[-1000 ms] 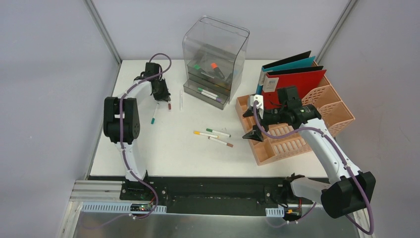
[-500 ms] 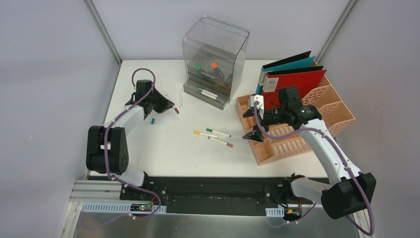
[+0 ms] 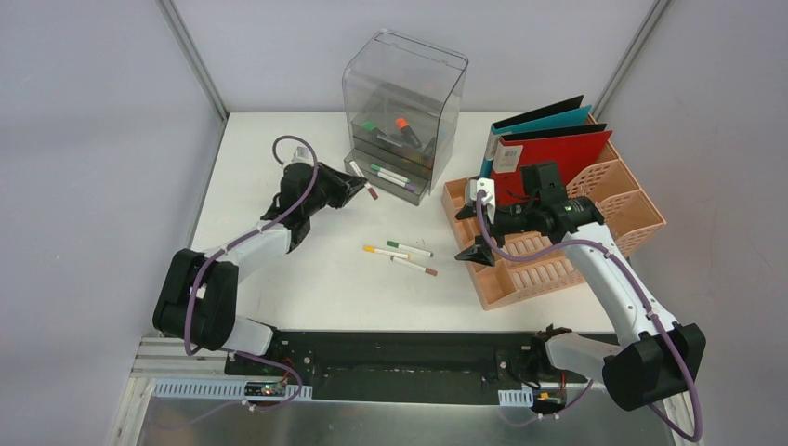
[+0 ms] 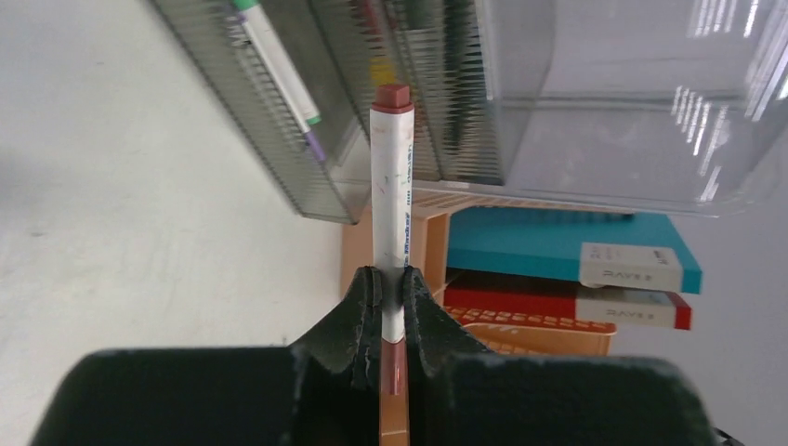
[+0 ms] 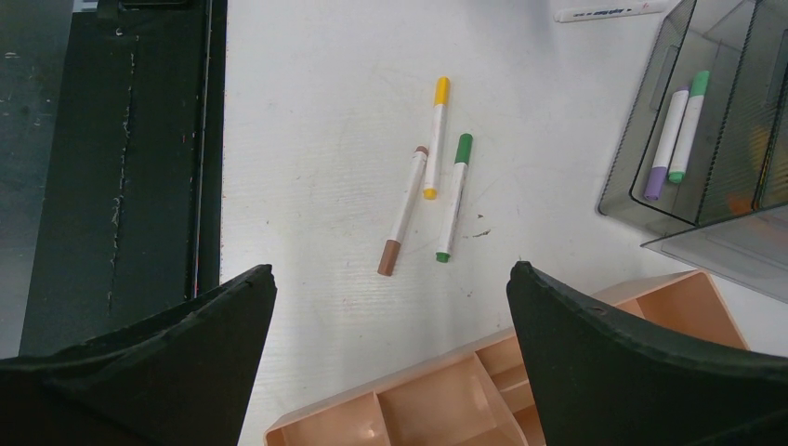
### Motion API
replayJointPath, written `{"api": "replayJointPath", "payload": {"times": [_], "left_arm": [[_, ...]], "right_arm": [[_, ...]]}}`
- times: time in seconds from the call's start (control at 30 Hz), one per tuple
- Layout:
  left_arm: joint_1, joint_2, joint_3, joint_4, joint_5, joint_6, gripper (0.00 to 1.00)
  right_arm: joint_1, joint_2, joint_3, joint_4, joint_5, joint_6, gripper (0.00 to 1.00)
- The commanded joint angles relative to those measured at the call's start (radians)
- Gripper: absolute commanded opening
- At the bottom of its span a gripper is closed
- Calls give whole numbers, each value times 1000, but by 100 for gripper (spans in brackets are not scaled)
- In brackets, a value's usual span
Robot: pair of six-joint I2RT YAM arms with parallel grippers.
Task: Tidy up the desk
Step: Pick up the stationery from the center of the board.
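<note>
Okay, my left pincer (image 3: 357, 189) pinches a slim round white marker (image 4: 391, 177) with a brown cap, aimed at the ribbed clear-grey plastic drawer box (image 3: 404, 93); my right pincer (image 3: 476, 223) hangs spread wide over the peach lattice rack (image 3: 632, 209) edge. The desk (image 3: 297, 269), flat matte white with a black front edge, sits between smooth grey walls (image 3: 84, 139), three thin markers (image 3: 401, 255) lying loose mid-surface.
</note>
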Motion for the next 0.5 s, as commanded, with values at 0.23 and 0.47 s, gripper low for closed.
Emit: {"api": "replayJointPath", "payload": {"times": [0.23,0.47], "left_arm": [[-111,93,87,234,-187,-129,0],[-133,208,187,217,-222,-116,0]], "right_arm": [[-3,-15,41,-3,-51,-38,99],[3,-2,44,-12,-47,-45,99]]}}
